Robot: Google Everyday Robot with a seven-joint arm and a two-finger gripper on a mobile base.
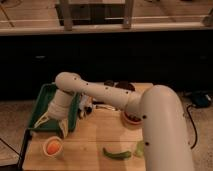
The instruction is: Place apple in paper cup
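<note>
The apple [53, 146], orange-red with a paler patch, sits inside the short white paper cup [46, 150] at the front left of the wooden table. My gripper [53, 125] hangs just above and slightly behind the cup. Its two pale fingers [63, 128] are spread apart and hold nothing. The white arm reaches in from the lower right across the table.
A green tray [44, 98] lies at the table's left, behind the gripper. A reddish-brown bowl [131, 119] stands by the arm's elbow. A long green pepper [117, 153] and a pale green round object [140, 148] lie at the front. Dark items [120, 85] sit at the back edge.
</note>
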